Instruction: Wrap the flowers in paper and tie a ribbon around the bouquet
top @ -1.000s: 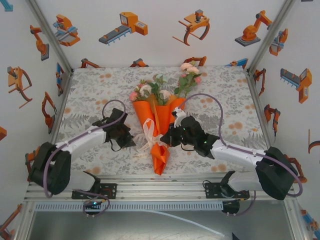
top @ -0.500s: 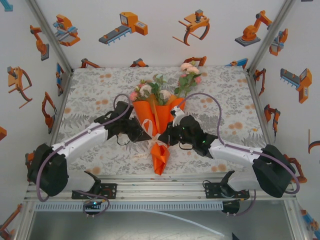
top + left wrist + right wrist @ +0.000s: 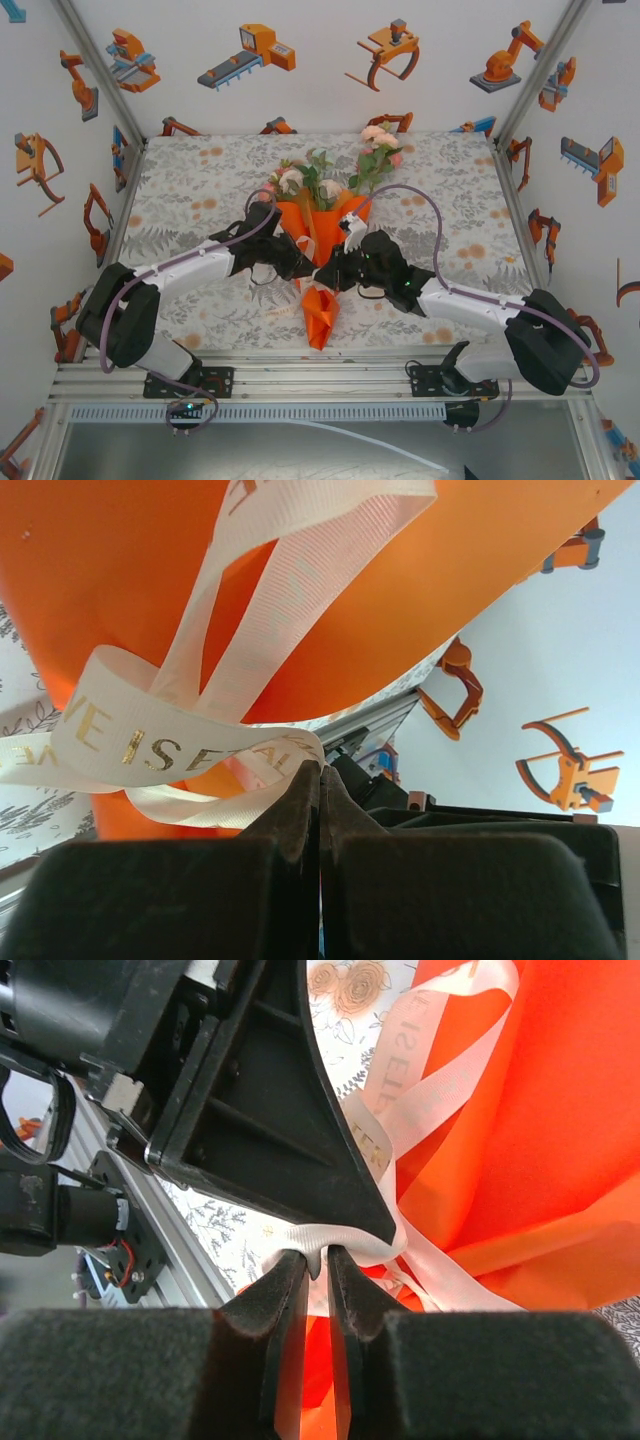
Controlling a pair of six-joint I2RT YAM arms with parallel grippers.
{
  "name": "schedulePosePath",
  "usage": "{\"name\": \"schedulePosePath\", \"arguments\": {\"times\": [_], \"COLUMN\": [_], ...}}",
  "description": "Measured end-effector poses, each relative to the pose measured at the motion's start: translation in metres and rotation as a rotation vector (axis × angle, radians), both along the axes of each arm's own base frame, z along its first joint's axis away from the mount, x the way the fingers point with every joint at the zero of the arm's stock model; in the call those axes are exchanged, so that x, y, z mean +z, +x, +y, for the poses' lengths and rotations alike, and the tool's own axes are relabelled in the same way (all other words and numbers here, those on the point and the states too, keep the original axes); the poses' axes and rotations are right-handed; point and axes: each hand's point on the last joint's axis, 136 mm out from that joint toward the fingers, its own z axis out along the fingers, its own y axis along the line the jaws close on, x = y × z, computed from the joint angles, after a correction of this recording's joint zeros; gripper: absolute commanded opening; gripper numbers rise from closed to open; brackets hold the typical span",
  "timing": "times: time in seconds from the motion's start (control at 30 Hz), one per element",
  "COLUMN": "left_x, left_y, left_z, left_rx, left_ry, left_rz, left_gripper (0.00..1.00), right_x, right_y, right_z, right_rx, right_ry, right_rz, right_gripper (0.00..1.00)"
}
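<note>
At left fingers: gold-lettered ribbon

Bright orange paper is seen at mid-frame, crossed by a cream-white ribbon lettered in gold and topped by pink, peach and white flowers with green leaves, on a tablecloth printed with grey leaves and orange blossoms.

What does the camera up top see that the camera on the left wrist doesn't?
From above you get the flowers, pink and white with green leaves. From the left wrist you get shiny gold letters on the ribbon, and the left gripper pinched shut on it. Both show the orange paper and the cream ribbon.
</note>
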Motion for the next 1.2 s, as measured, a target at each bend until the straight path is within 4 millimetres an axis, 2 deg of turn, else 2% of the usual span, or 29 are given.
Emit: {"name": "schedulePosePath", "arguments": {"times": [0.2, 0.37, 0.47, 0.67, 0.93, 1.0, 1.07, 1.13, 1.2], "left_x": [0.002, 0.0, -0.002, -0.002, -0.003, -0.003, -0.003, -0.003, -0.003], "left_y": [-0.003, -0.005, -0.006, -0.005, -0.004, -0.004, -0.004, -0.003, -0.002], "left_z": [-0.005, -0.005, -0.004, -0.003, -0.002, -0.002, -0.002, -0.001, -0.001], "left_rx": [-0.011, -0.014, -0.014, -0.006, 0.007, 0.01, 0.012, 0.018, 0.022], "left_ry": [-0.019, -0.015, -0.011, -0.007, -0.003, -0.003, -0.003, -0.002, 0.0], "left_rz": [0.002, 0.008, 0.012, 0.011, 0.016, 0.018, 0.017, 0.015, 0.013], "left_gripper": [0.0, 0.0, 0.0, 0.0, 0.0, 0.0, 0.0, 0.0, 0.0], "right_x": [-0.005, -0.008, -0.01, -0.014, -0.028, -0.031, -0.032, -0.031, -0.033], "right_y": [0.0, 0.0, -0.001, 0.0, 0.007, 0.008, 0.009, 0.009, 0.009], "right_z": [-0.003, -0.006, -0.006, -0.004, -0.001, -0.001, 0.0, 0.0, -0.002], "right_rx": [-0.003, -0.01, -0.006, -0.012, -0.057, -0.066, -0.075, -0.081, -0.091], "right_ry": [-0.032, -0.05, -0.053, -0.049, -0.047, -0.041, -0.035, -0.029, -0.036], "right_rz": [-0.009, -0.005, 0.003, 0.023, 0.074, 0.094, 0.104, 0.115, 0.12], "right_gripper": [0.23, 0.17, 0.24, 0.26, 0.4, 0.41, 0.33, 0.21, 0.16]}}
